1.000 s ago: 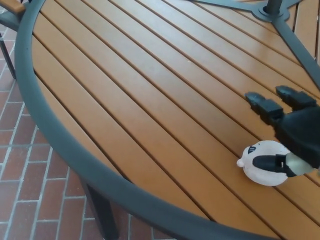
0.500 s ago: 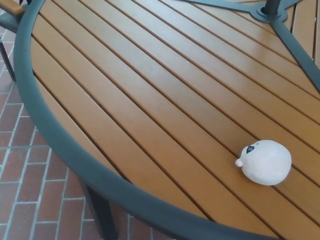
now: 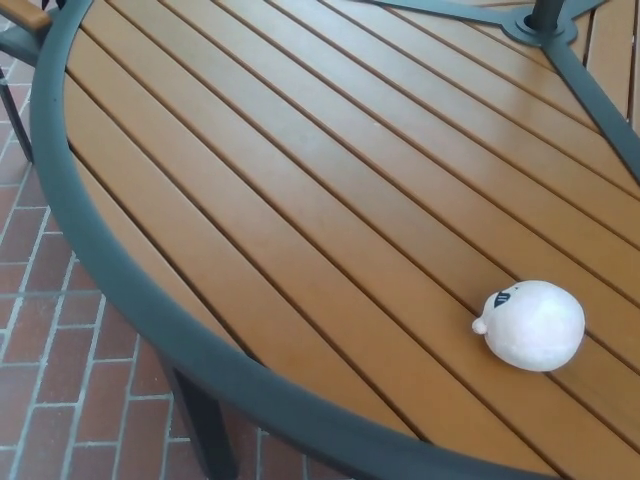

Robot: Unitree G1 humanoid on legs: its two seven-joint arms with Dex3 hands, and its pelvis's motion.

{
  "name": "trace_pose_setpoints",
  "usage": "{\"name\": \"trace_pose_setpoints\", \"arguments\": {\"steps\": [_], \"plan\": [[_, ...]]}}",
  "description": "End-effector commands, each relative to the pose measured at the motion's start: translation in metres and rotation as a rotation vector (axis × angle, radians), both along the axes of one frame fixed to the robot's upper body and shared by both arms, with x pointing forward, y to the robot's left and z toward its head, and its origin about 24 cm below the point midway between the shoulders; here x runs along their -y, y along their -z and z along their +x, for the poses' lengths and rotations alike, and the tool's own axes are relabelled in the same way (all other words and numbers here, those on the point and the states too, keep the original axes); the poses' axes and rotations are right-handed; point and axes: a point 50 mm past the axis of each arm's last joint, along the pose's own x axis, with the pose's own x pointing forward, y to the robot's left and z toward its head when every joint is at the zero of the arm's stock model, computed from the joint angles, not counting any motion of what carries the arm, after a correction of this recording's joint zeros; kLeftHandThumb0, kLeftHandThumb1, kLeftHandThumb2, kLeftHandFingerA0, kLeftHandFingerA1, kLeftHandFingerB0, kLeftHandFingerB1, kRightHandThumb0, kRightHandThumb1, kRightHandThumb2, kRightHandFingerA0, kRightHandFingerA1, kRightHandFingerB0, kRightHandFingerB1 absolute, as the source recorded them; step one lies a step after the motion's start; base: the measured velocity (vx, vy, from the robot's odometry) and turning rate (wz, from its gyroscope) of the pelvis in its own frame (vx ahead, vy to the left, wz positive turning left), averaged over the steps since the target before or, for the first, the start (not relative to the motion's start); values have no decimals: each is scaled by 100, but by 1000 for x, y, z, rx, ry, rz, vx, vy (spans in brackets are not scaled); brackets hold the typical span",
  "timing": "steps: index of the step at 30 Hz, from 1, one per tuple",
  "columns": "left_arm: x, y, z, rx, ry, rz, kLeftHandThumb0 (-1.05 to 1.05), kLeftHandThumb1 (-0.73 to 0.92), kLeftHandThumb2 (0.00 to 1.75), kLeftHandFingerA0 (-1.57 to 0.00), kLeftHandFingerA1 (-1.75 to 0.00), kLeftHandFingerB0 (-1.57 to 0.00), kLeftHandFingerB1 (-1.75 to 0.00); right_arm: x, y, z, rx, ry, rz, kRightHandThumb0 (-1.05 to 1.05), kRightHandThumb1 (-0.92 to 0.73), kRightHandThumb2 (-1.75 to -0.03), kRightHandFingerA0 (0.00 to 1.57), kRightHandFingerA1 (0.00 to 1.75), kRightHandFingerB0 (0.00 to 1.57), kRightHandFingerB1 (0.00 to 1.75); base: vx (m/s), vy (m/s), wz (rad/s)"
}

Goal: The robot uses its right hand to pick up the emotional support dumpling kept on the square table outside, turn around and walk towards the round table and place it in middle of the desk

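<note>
A white dumpling toy (image 3: 533,324) with a small dark face mark lies on the wooden slats of the round table (image 3: 300,200), toward the lower right of the head view. It rests by itself, nothing touching it. Neither of my hands shows anywhere in the picture.
The table has a dark metal rim (image 3: 110,270) curving down the left and a dark centre hub (image 3: 545,20) with spokes at the top right. A table leg (image 3: 200,425) drops below the rim. Red brick paving (image 3: 50,380) lies to the left, with a chair arm (image 3: 20,20) at the top left.
One second ago my right hand was on the dumpling at the right edge. It let go and withdrew out of view; the dumpling stays lying on the table.
</note>
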Motion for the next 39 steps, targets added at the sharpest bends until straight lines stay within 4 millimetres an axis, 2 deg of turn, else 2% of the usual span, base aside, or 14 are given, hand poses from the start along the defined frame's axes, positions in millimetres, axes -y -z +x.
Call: {"name": "trace_pose_setpoints", "arguments": {"steps": [1, 7, 8, 11, 15, 16, 18, 19, 21, 27, 28, 37, 38, 39], "plan": [[-11, -6, 6, -11, 1, 66, -18, 62, 66, -80, -71, -79, -60, 89, 7, -146, 776, 426, -21, -17, -45, -107, 121, 114, 105, 97, 0, 0, 0], [-8, -3, 3, -19, -17, 48, -19, 64, 66, -81, -76, -78, -60, 102, 38, -155, 646, 579, -120, -23, -49, -102, 118, 121, 106, 98, 0, 0, 0], [-9, -3, 1, -18, -19, 49, -12, 56, 80, -84, -79, -83, -60, 106, 55, -161, 573, 644, -115, -20, -56, -86, 111, 122, 105, 89, 0, 0, 0], [-11, -4, 0, -4, -58, 27, -10, 56, 82, -85, -84, -84, -60, 111, 90, -181, 419, 786, -94, -23, -61, -80, 108, 122, 101, 91, 0, 0, 0], [-11, -4, 0, -2, -62, 25, -10, 56, 82, -85, -84, -84, -60, 111, 91, -182, 416, 790, -99, -23, -61, -80, 108, 122, 101, 91, 0, 0, 0], [-11, -4, -1, -5, -57, 30, -17, 58, 72, -85, -86, -87, -59, 112, 116, -198, 292, 919, -39, -27, -66, -66, 97, 129, 92, 100, 0, 0, 0], [-11, -4, -1, -8, -50, 35, -17, 58, 72, -85, -86, -87, -59, 109, 145, -220, 129, 1075, 34, -27, -66, -66, 97, 129, 92, 100, 0, 0, 0], [-11, -3, -3, -23, -42, 39, -24, 62, 58, -81, -73, -77, -59, 104, 168, -236, 36, 1187, 166, -29, -53, -56, 109, 84, 87, 49, 0, 0, 0], [-11, -3, -5, -42, -33, 43, -24, 62, 58, -81, -73, -77, -59, 97, 190, -251, -32, 1280, 325, -29, -53, -56, 109, 84, 87, 49, 0, 0, 0], [-10, 0, -7, -85, -34, 41, -27, 60, 58, -80, -75, -76, -56, 95, 199, -262, 134, 1346, 595, -35, -63, -60, 102, 84, 82, 50, 0, 0, 0], [-10, 1, -9, -97, -31, 41, -30, 62, 58, -77, -71, -71, -55, 95, 203, -259, 123, 1343, 643, -35, -64, -60, 82, 49, 76, 51, 0, 0, 0], [-9, 3, -16, -161, -11, 51, -33, 62, 58, -74, -69, -74, -55, 91, 219, -245, 83, 1345, 762, -29, -66, -61, 81, 55, 74, 55, 0, 0, 0], [-9, 3, -19, -164, -20, 50, -32, 62, 58, -72, -68, -72, -55, 88, 224, -243, 45, 1328, 779, -24, -63, -59, 57, 41, 81, 54, 0, 0, 0], [-9, 4, -21, -166, -27, 50, -32, 62, 58, -72, -68, -72, -55, 85, 228, -241, 16, 1315, 792, -24, -63, -59, 57, 41, 81, 54, 0, 0, 0]]}}
